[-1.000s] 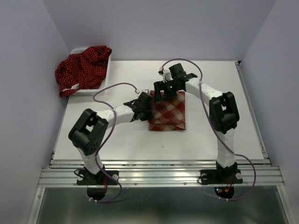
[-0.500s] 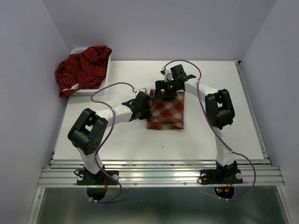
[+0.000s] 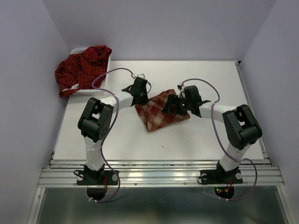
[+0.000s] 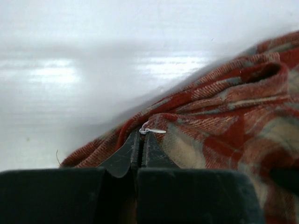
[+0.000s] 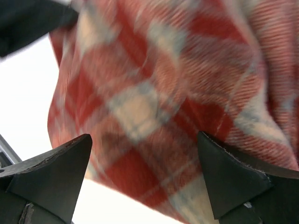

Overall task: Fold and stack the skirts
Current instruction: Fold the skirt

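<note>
The red-and-cream plaid skirt [image 3: 161, 114] lies rumpled and skewed at the table's middle. My left gripper [image 3: 139, 94] is shut on its far left edge. In the left wrist view the closed fingertips [image 4: 145, 134] pinch a fold of the plaid skirt [image 4: 224, 121] beside a small white thread loop. My right gripper [image 3: 172, 106] stands open over the skirt's right part. In the right wrist view its gripper [image 5: 145, 149] has the plaid skirt [image 5: 154, 84] spread beyond wide-apart fingers [image 5: 60, 163], which grip nothing. Dark red dotted skirts [image 3: 84, 69] are heaped at the far left.
The dotted heap sits in and spills over a white basket [image 3: 76, 92] at the table's far left corner. Grey walls close in the table on the left, back and right. Purple cables loop from both arms above the table.
The left gripper has pulled the plaid skirt's corner toward the far left, turning and rumpling the folded cloth. The right gripper moved from the skirt's far edge to its right side.
</note>
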Controlling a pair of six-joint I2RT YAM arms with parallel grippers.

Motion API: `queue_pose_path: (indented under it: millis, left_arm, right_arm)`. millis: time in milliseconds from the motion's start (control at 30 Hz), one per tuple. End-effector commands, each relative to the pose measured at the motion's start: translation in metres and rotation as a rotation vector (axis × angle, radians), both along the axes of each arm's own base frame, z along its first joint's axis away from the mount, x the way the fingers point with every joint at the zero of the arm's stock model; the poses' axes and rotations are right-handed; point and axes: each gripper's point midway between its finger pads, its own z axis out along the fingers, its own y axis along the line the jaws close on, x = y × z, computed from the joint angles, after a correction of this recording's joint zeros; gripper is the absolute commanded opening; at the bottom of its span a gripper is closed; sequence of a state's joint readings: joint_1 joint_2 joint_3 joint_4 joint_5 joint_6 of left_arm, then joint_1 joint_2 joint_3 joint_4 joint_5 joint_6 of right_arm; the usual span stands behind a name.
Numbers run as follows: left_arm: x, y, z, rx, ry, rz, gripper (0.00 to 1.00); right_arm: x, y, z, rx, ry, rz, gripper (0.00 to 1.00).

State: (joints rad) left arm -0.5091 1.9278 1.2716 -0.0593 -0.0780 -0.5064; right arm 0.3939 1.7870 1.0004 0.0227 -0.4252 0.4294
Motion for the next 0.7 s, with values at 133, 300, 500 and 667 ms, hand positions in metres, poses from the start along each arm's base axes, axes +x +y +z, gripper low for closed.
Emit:
queue_pose_path:
  millis: [133, 300, 500, 667]
  left_arm:
    - [0.034, -0.005, 0.007, 0.071, -0.061, -0.107, 0.01]
    - [0.041, 0.007, 0.028, 0.134, -0.100, -0.082, 0.07]
    - [0.036, 0.027, 0.060, 0.164, -0.140, -0.015, 0.31]
    - [0.024, 0.025, 0.079, 0.124, -0.149, -0.037, 0.64]
  right_arm:
    - [-0.040, 0.014, -0.008, -0.023, 0.032, -0.018, 1.00]
    - [-0.025, 0.019, 0.042, -0.009, -0.090, -0.043, 1.00]
    - [-0.001, 0.004, 0.071, -0.106, -0.186, -0.114, 1.00]
    - [0.025, 0.013, 0.099, -0.114, -0.272, -0.097, 1.00]
